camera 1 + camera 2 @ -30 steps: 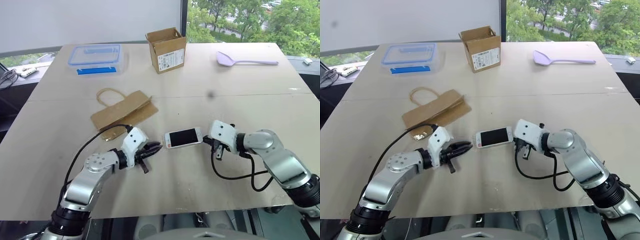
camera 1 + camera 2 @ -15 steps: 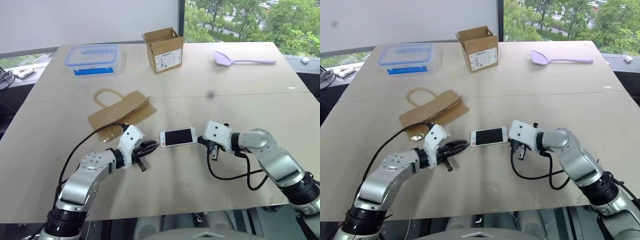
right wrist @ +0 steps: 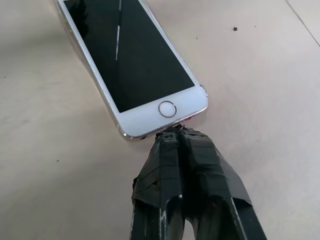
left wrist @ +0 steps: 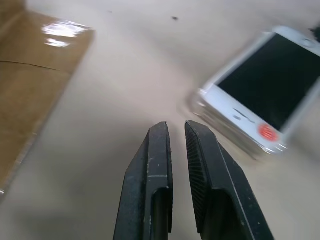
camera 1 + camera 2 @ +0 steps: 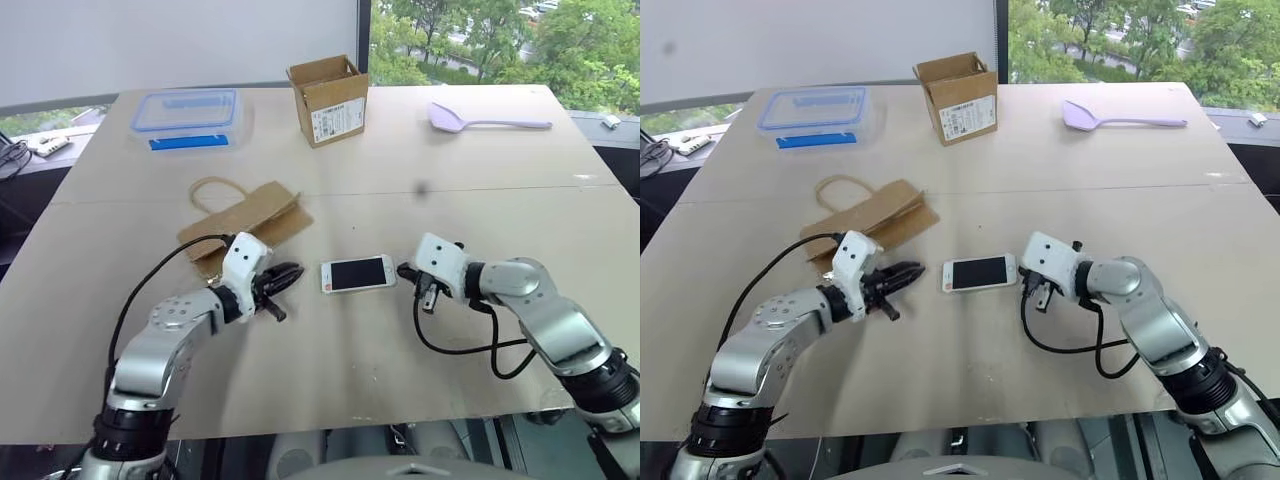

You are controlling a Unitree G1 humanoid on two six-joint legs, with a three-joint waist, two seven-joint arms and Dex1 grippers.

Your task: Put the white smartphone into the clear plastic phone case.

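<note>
The white smartphone [image 5: 358,273] lies screen up in the middle of the table [image 5: 330,380]. In the left wrist view a glossy translucent band under its edge looks like the clear plastic phone case [image 4: 220,129]. I cannot tell how far the phone sits in it. My right gripper [image 3: 175,134] is shut, and its tips touch the phone's home-button end [image 3: 166,108]. My left gripper [image 5: 296,270] points at the phone's other end from a short gap away. Its fingers [image 4: 159,150] are almost together with nothing between them.
A brown paper bag [image 5: 245,222] lies just behind my left gripper. At the far side stand a blue-lidded clear box [image 5: 190,112] and an open cardboard box [image 5: 330,98]. A lilac spatula [image 5: 490,121] lies at the far right.
My left gripper has drawn back from the phone toward the paper bag. The phone and my right gripper stay about where they were.
</note>
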